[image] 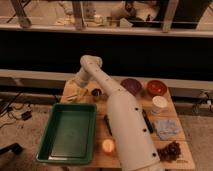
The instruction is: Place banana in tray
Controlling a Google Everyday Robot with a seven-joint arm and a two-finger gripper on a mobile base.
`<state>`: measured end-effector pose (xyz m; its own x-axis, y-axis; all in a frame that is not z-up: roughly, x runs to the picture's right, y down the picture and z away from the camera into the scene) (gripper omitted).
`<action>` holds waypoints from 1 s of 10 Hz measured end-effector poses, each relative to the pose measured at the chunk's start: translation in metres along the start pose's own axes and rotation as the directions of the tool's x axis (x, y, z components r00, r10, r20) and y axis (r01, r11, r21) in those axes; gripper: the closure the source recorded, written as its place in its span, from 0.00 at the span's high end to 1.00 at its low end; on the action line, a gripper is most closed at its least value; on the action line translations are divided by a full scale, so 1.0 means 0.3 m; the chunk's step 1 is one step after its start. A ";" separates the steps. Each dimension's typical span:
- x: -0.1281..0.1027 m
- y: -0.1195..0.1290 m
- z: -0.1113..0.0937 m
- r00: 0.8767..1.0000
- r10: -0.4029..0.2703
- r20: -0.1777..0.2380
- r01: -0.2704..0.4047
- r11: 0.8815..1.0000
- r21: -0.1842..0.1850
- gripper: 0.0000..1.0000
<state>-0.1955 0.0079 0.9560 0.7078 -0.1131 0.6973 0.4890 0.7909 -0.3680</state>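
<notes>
The white arm reaches across the tabletop (142,100) to its far left corner, where the pincer (78,88) hangs close to the pale banana (73,96). The green tray (66,159) lies nearer, beside a round orange fruit (108,145).

The tray (74,105) fills the lower left of the surface (142,100). Just behind it, at centre left, lies the banana (69,96), with the tool (76,91) directly over it. A round fruit (108,146) sits right of the tray.
</notes>
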 end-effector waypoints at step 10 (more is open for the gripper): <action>0.048 0.027 0.070 0.998 0.055 0.044 -0.054 0.998 -0.018 0.80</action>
<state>-0.1921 0.0255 0.9760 0.7106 -0.0432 0.7022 0.4592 0.7846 -0.4165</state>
